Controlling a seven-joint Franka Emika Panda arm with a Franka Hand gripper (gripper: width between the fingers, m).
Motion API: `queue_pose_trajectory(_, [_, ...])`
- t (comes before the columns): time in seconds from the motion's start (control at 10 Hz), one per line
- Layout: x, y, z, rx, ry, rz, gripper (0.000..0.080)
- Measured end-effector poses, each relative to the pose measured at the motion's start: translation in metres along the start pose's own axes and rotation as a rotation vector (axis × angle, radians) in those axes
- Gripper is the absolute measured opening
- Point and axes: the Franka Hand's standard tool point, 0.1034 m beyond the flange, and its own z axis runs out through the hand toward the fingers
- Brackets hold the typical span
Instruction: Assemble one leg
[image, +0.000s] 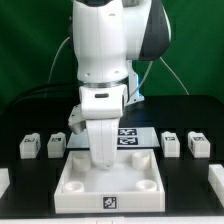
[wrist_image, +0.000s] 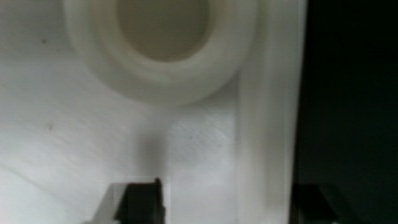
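Several legs, small white tagged blocks, lie on the black table in the exterior view: two at its left (image: 28, 146) (image: 57, 143) and two at its right (image: 170, 142) (image: 197, 144). None shows in the wrist view. My gripper (image: 100, 152) is lowered onto the far edge of the large white square panel (image: 110, 190). In the wrist view my gripper (wrist_image: 228, 205) is open. One finger (wrist_image: 139, 203) is over the panel's inside and the other finger (wrist_image: 334, 205) is outside, with the panel's raised rim (wrist_image: 267, 110) between them. A round corner socket (wrist_image: 169, 40) lies just ahead. The gripper holds no leg.
The marker board (image: 135, 136) lies flat behind the panel, partly hidden by the arm. White parts show at the exterior view's left edge (image: 3, 180) and right edge (image: 215, 178). Black cables hang behind the arm (image: 140, 95).
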Motion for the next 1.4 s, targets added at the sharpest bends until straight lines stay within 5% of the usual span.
queue_pose_trajectory(0.2, [0.0, 0.0, 0.0, 0.0, 0.0, 0.0, 0.0081])
queue_pose_trajectory(1.0, [0.001, 0.006, -0.003, -0.019, 0.001, -0.008, 0.0063])
queue_pose_trajectory(1.2, [0.009, 0.015, -0.004, -0.031, 0.007, -0.048, 0.0063])
queue_pose_trajectory(1.4, [0.036, 0.024, -0.003, -0.039, 0.027, -0.039, 0.0063])
